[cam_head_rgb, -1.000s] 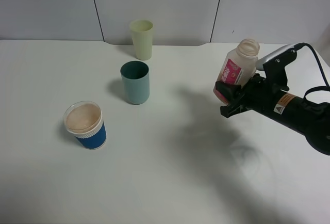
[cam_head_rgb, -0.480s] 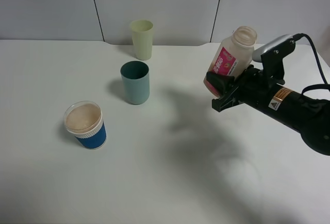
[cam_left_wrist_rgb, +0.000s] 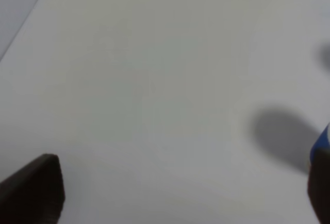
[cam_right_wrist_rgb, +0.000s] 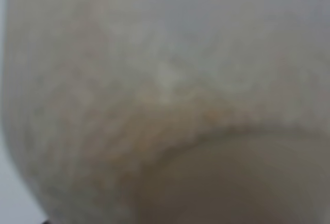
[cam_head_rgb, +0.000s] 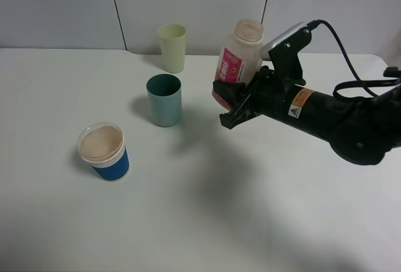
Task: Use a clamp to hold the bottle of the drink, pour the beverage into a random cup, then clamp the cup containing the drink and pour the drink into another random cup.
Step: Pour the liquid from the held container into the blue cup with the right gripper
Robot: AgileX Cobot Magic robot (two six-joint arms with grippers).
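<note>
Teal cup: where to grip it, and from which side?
Grip the teal cup on its wall about mid-height, coming in level from the exterior view's left. It stands upright, open-topped, with a plain tapered wall and no handle. The yellow cup is behind it, the bottle in the right gripper hangs to its right, and the blue cup sits front-left, so straight left looks freest.

- White table point(cam_left_wrist_rgb: 154, 69) fills almost the whole view, soft and blurred
- Left gripper point(cam_left_wrist_rgb: 183, 172) in shot: dark fingers point(cam_left_wrist_rgb: 36, 188) spread wide apart, only tabletop between them
- Grey shadow point(cam_left_wrist_rgb: 281, 133) on the table, just beside a blue sliver point(cam_left_wrist_rgb: 323, 140) by one finger, too little showing to name it
</note>
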